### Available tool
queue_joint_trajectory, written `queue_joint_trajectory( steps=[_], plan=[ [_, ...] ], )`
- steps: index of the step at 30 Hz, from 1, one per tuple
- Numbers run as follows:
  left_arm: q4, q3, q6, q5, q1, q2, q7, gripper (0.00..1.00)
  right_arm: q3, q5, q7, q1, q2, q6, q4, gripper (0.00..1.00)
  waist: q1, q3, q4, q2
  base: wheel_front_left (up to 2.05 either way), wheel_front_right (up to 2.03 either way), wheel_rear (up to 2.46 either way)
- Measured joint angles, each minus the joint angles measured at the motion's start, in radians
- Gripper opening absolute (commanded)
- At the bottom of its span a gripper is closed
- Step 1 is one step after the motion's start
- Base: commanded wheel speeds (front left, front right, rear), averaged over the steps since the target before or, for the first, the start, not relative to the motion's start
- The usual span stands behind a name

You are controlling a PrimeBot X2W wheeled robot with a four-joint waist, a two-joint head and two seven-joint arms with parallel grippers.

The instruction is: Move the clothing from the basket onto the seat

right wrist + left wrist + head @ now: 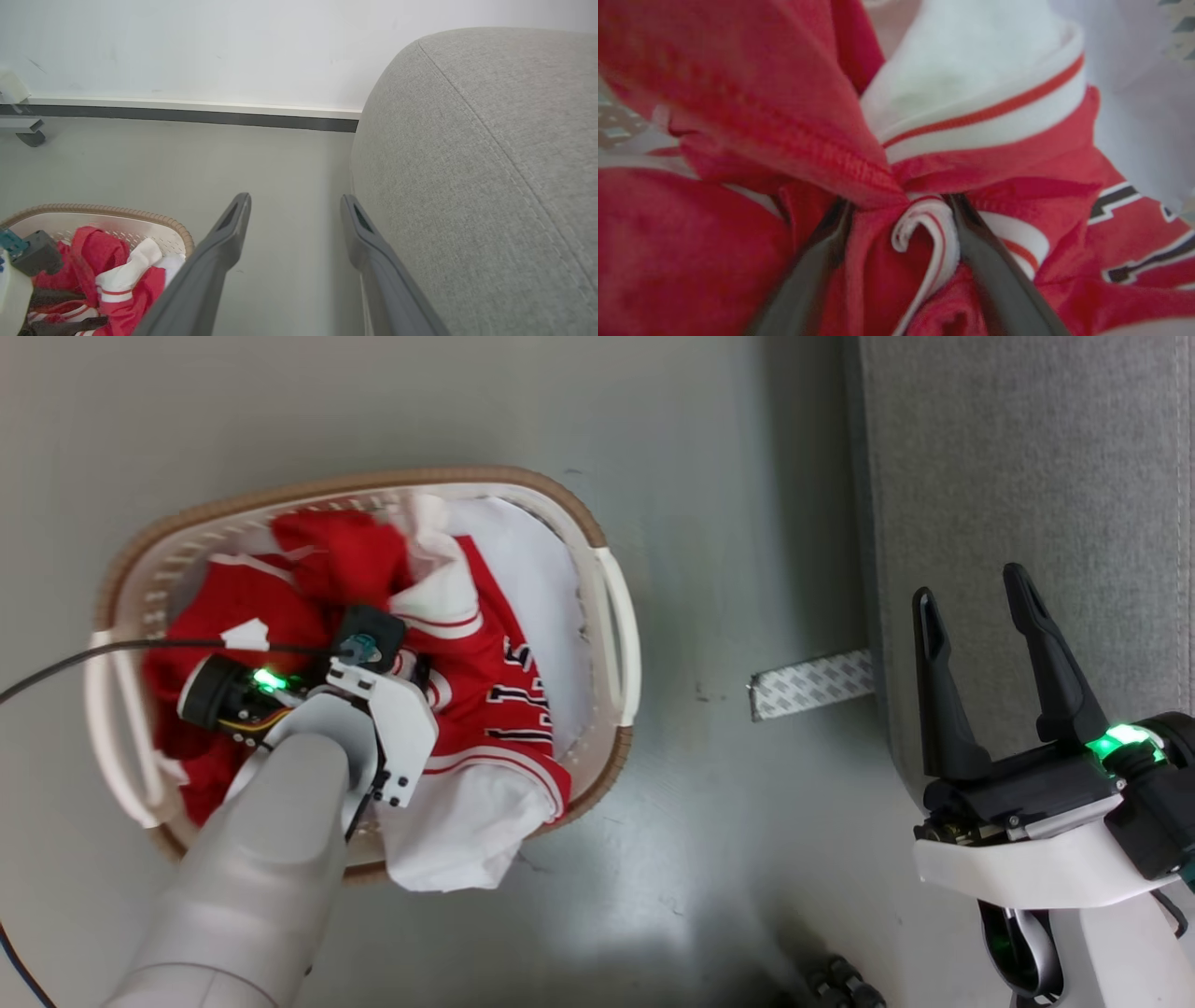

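Grey floor (728, 476) holds a tape strip (810, 683) between basket (624, 635) and sofa (1027, 457).

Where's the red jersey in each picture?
Head view: jersey in the basket, left of centre.
Left wrist view: jersey close up, across most of the picture.
Right wrist view: jersey in the bottom left corner, in the basket.
Shared landmark: its white trim with a red stripe.

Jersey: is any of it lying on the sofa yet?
No, the jersey sits in the basket on the floor, apart from the sofa.
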Motion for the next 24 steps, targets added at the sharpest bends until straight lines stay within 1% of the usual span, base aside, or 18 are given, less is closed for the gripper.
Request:
queue_joint_trajectory(
  steps=[5,6,7,8,9,13,17,24],
  plan=[
    [0.04,-0.009,-0.01,-0.007,-0.021,-0.009,-0.009,1.0,0.002,0.003,0.0,0.012,0.0,0.0,-0.002,1.0,0.0,0.029,-0.022,0.0,0.0,0.0,0.0],
    [0.046,-0.012,-0.011,-0.009,-0.024,-0.015,-0.012,0.79,0.001,0.002,0.0,0.012,0.0,0.0,-0.002,1.0,0.0,0.032,-0.023,0.0,0.0,0.0,0.0],
    [0.05,-0.016,-0.012,-0.012,-0.027,-0.023,-0.018,0.52,0.0,0.002,0.0,0.012,0.0,0.0,-0.002,1.0,0.0,0.033,-0.022,0.0,0.0,0.0,0.0],
    [0.054,-0.02,-0.017,-0.013,-0.03,-0.03,-0.024,0.21,-0.001,0.001,0.0,0.012,0.0,0.0,-0.002,1.0,0.0,0.034,-0.02,0.0,0.0,0.0,0.0],
    [0.058,-0.023,-0.019,-0.014,-0.033,-0.037,-0.029,0.0,-0.002,-0.001,0.0,0.012,0.0,0.0,-0.002,1.0,0.0,0.035,-0.017,0.0,0.0,0.0,0.0],
    [0.069,-0.027,-0.026,-0.031,-0.039,-0.056,-0.058,0.0,-0.002,-0.008,0.0,0.012,0.0,0.0,0.002,1.0,0.0,0.026,-0.003,0.0,0.0,0.0,0.0],
    [0.072,-0.033,-0.032,-0.047,-0.038,-0.071,-0.102,0.0,-0.006,-0.011,0.0,0.01,0.0,0.0,0.016,1.0,-0.0001,-0.006,0.013,0.0,0.0,0.0,0.0],
    [0.053,-0.053,-0.053,-0.106,0.036,-0.086,-0.169,0.0,-0.034,-0.022,0.0,0.026,0.001,0.0,0.067,1.0,-0.0001,-0.126,0.051,0.0,0.0,0.0,0.0]
  ],
)
